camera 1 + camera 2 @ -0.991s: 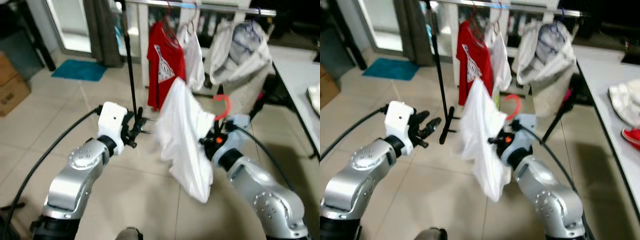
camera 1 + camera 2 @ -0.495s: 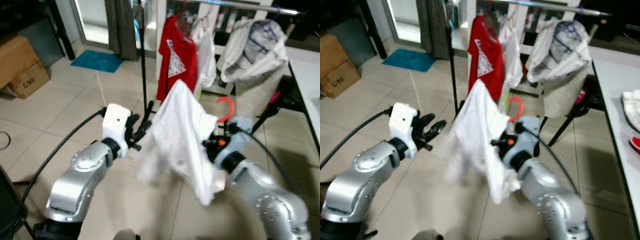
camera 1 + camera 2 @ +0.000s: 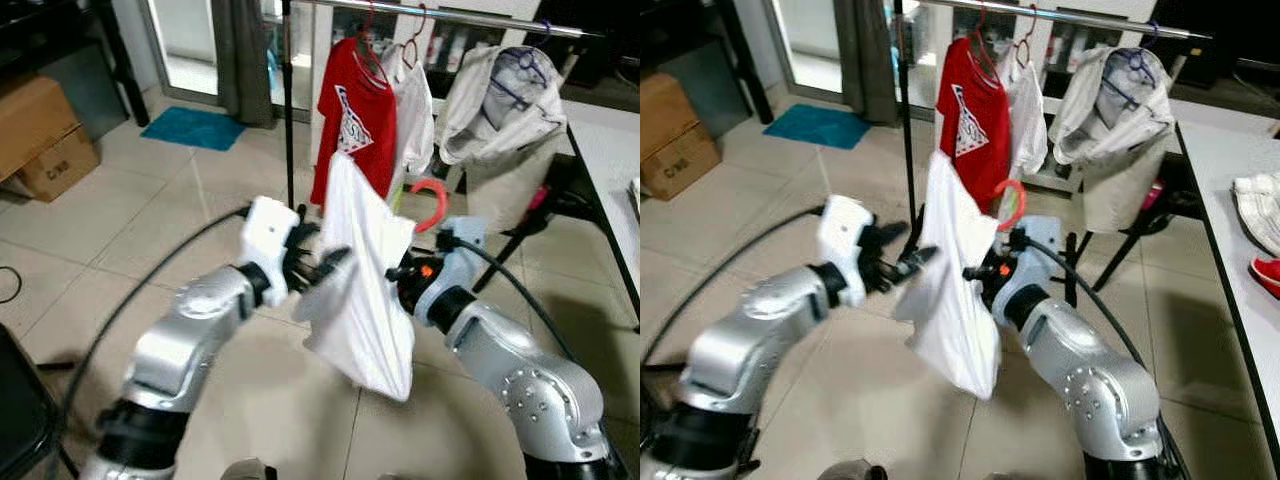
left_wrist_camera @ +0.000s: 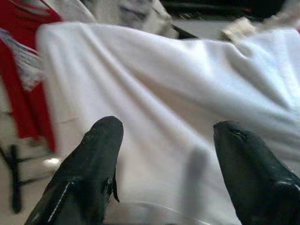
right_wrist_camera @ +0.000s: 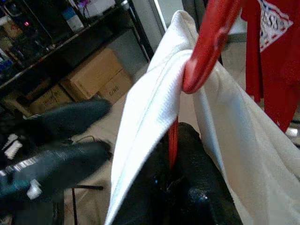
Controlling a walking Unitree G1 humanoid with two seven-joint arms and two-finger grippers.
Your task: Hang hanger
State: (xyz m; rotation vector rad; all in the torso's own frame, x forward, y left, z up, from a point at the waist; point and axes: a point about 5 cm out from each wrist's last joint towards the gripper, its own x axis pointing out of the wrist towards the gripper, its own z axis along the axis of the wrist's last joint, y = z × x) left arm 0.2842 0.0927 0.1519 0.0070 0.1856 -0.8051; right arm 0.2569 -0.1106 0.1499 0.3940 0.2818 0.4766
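Tiled floor (image 3: 140, 240), pale, with dark grout lines. Two cardboard boxes (image 3: 45, 135) stand at the floor's left edge, against dark shelving. A blue mat (image 3: 197, 128) lies at the far edge of the floor, before a glazed door, with a grey curtain (image 3: 238, 60) hanging just beside it. A white worktop (image 3: 1230, 215) runs along the right edge of the floor; folded white cloth (image 3: 1258, 205) and a red item (image 3: 1267, 272) rest on its right side.
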